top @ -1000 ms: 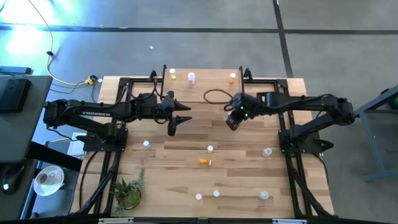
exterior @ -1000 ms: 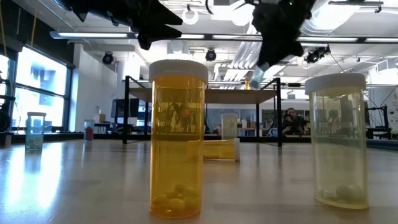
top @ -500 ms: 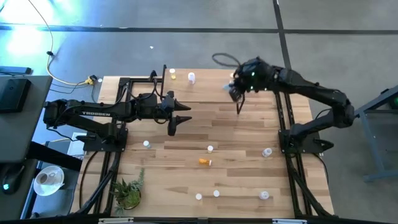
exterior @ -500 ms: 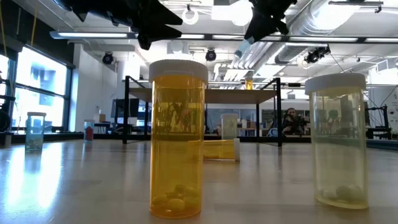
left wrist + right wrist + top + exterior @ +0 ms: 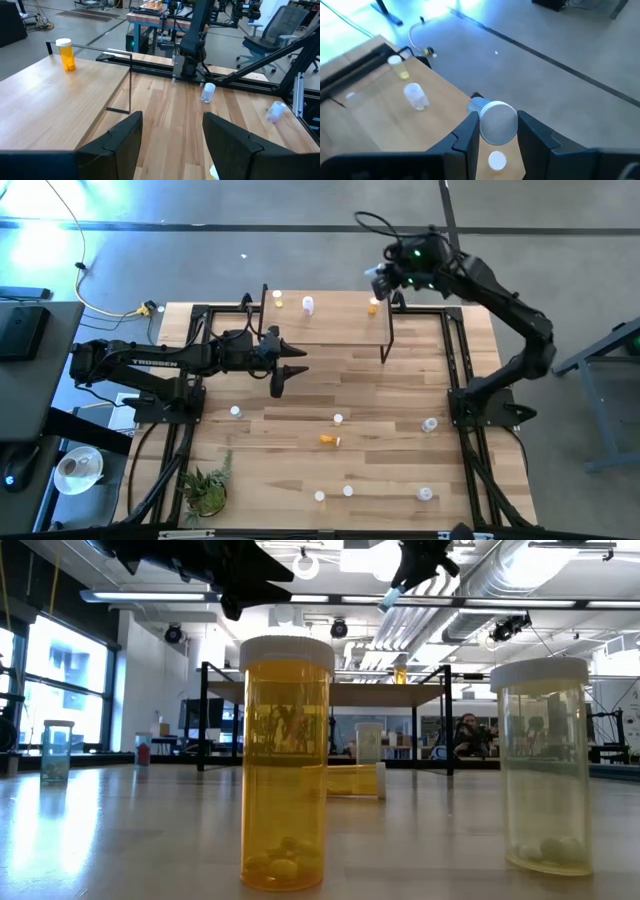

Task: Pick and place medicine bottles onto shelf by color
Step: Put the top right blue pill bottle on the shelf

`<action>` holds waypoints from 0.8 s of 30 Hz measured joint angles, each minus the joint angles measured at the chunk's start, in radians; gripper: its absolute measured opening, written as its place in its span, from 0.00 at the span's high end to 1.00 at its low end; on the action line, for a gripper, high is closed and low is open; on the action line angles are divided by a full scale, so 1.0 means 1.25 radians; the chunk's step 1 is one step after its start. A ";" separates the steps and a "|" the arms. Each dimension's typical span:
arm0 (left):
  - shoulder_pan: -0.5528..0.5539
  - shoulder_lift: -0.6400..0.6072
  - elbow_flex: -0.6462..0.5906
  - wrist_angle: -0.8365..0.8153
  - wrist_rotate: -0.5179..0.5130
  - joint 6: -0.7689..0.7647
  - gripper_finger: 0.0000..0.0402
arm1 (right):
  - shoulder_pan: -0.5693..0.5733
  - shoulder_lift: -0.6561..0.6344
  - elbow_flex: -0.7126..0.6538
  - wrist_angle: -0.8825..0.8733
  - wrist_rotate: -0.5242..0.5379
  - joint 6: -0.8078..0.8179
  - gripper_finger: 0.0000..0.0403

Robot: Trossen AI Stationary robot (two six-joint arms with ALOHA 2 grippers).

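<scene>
My right pincer (image 5: 498, 131), clamped on a pale bottle (image 5: 496, 120), has swung up from mid-counter to above the shelf (image 5: 330, 315), near its orange bottle (image 5: 373, 305); placing comes next. My left pincer (image 5: 297, 371) waits half open.

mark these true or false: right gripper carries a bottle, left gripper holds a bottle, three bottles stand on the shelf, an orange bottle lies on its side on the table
1. The right gripper carries a bottle. True.
2. The left gripper holds a bottle. False: its fingers are apart with nothing between them.
3. Three bottles stand on the shelf. True.
4. An orange bottle lies on its side on the table. True.
5. The right gripper hovers at the table's near edge. False: it is above the shelf's far right corner.
</scene>
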 joint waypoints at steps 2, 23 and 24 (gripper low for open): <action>0.000 0.000 0.000 -0.005 0.000 0.000 0.51 | -0.003 0.045 0.057 -0.040 0.000 -0.017 0.76; 0.000 0.000 0.000 -0.017 -0.003 0.020 0.51 | 0.047 0.339 0.242 -0.221 -0.031 -0.228 0.76; 0.000 0.000 0.000 -0.017 -0.003 0.020 0.51 | 0.054 0.348 0.242 -0.221 -0.031 -0.242 0.76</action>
